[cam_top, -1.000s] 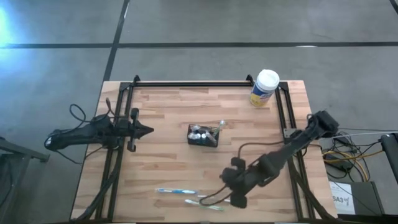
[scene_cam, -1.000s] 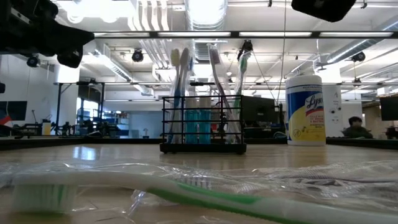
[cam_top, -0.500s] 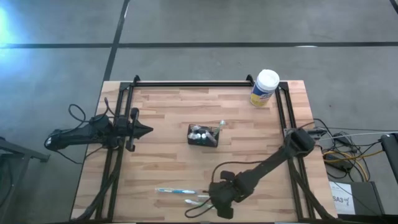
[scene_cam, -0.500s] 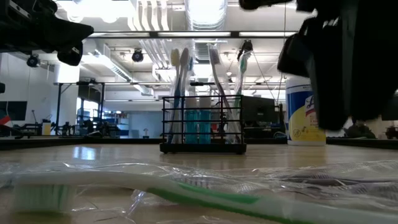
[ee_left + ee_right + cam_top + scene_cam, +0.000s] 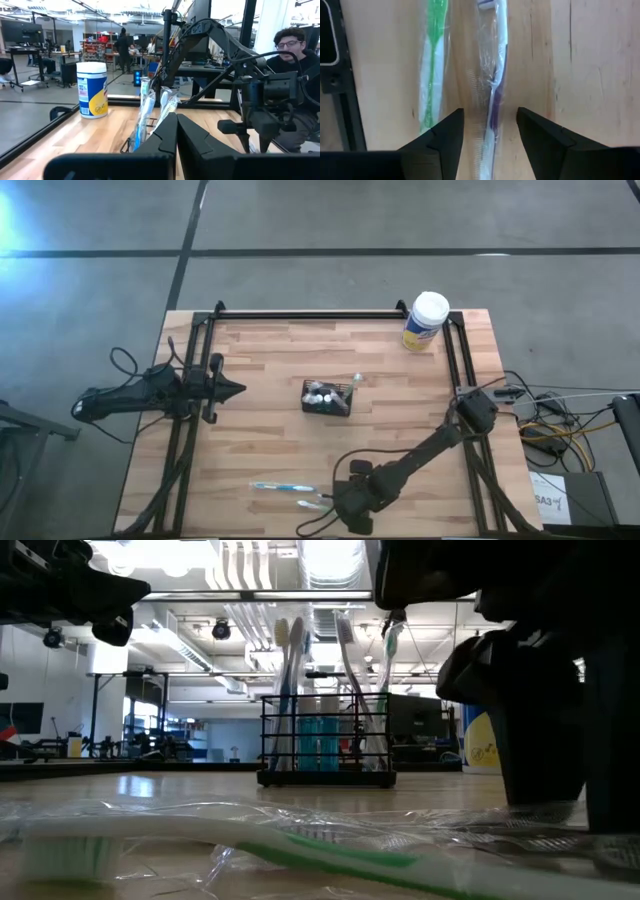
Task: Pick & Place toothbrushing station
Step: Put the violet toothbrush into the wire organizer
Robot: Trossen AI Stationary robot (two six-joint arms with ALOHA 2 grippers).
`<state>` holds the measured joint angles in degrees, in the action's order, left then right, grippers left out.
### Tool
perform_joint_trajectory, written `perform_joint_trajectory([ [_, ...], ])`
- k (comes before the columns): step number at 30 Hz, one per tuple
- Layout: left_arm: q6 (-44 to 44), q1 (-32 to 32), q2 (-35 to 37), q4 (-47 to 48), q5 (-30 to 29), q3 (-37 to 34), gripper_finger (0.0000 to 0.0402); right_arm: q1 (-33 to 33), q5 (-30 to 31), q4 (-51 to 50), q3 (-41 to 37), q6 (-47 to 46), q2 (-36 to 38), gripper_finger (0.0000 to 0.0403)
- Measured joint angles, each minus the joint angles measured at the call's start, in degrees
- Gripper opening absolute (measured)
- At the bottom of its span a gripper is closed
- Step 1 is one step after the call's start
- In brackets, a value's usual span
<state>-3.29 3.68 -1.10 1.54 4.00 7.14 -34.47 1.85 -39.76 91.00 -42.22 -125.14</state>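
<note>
The right hand [image 5: 486, 135], fingers wide, hovers over a wrapped purple toothbrush [image 5: 494, 95] near the worktop's [image 5: 400, 410] front edge; the left hand [image 5: 236, 390] waits shut at the left edge.

High cam looks straight down, low cam level at tabletop; both share holder [image 5: 327, 397].

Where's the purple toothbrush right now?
The purple toothbrush, in clear wrap, lies flat at the table's near edge beside the green toothbrush. In the right wrist view it sits between the right hand's open fingers.
</note>
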Motion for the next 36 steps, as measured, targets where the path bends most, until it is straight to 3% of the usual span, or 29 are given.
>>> perform_joint_trajectory([
  [5,0.0,0.0,0.0,0.08,-0.01,0.0,0.0009,0.31,0.32,-0.45,-0.04,1.7,0.0,0.0135],
  [11,0.0,0.0,0.0,0.2,-0.01,-0.02,0.0009,0.29,3.34,-2.32,0.65,2.47,-0.08,0.0024],
  [18,0.02,0.0,0.0,0.21,-0.01,-0.07,0.001,0.12,9.68,-5.64,0.56,0.42,3.09,0.0015],
  [24,-0.72,0.0,0.0,0.22,-0.02,-0.09,0.001,-1.3,18.71,-6.89,0.57,-0.06,10.48,0.0015],
  [26,-2.29,0.0,-0.17,0.08,-0.06,-0.18,0.001,-2.17,24.32,-6.16,0.57,0.71,13.02,0.0015],
  [30,-4.69,-0.03,-1.67,-3.02,0.1,-1.75,0.001,-2.45,34.48,1.13,-0.09,7.22,16.73,0.0014],
  [36,-7.39,-0.18,-7.63,-16.23,6.02,-6.6,0.0018,-0.12,35.82,15.59,-2.18,22.65,17.92,0.0014],
])
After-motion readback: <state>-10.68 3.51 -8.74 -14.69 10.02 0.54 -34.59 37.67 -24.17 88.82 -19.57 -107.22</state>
